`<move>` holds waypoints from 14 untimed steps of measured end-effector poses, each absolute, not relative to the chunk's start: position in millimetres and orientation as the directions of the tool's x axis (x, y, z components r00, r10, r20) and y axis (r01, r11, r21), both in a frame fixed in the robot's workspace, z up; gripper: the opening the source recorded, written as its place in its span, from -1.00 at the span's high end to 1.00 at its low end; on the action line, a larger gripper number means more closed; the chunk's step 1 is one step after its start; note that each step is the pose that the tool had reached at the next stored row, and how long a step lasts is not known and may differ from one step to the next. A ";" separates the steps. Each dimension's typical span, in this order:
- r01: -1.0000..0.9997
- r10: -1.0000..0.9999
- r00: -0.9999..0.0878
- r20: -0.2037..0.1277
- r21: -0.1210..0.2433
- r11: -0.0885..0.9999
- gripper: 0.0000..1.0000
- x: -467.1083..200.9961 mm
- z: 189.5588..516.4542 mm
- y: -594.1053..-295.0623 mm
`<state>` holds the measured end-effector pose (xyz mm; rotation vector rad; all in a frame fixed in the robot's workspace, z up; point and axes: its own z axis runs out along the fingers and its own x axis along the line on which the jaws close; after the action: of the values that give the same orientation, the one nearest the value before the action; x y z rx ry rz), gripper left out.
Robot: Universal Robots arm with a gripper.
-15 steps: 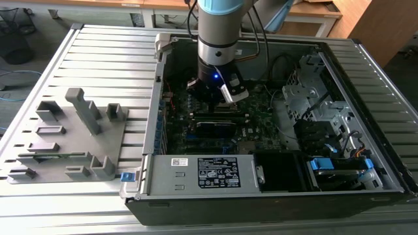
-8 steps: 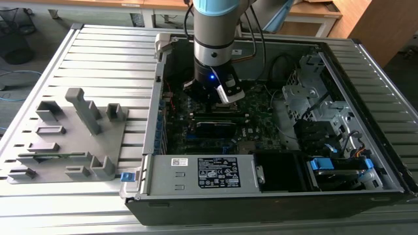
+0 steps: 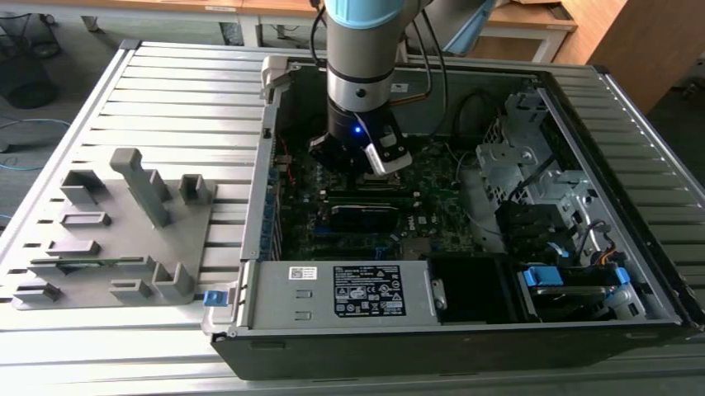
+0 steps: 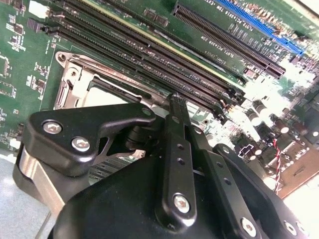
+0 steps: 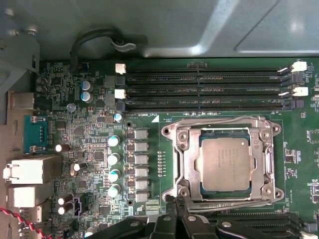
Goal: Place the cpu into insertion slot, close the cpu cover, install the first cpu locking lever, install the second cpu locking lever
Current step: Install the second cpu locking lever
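Fingertips (image 5: 174, 203) look pressed together, empty, at the insertion slot (image 5: 172, 130) edge; I see cpu (image 5: 223, 164) seated, cpu cover (image 5: 188, 159) down, levers seemingly outstanding.

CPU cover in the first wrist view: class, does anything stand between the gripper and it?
Nothing visible does. The gripper sits right at the edge of the cpu cover, which lies flat around the cpu, with no cable or part between them.
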<state>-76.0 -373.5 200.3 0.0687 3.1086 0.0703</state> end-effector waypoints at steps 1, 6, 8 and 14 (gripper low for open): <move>0.043 0.045 -0.999 -0.030 0.047 0.998 0.79 -76.0 200.3 -373.4; 0.044 0.045 -0.999 -0.030 0.051 0.998 0.79 -77.4 199.9 -372.9; 0.043 0.045 -0.999 -0.030 0.052 0.998 0.79 -79.3 199.6 -372.9; 0.043 0.045 -0.999 -0.030 0.057 0.997 0.79 -83.1 198.2 -372.7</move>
<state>-83.1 -372.7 198.2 0.0690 3.1085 0.0877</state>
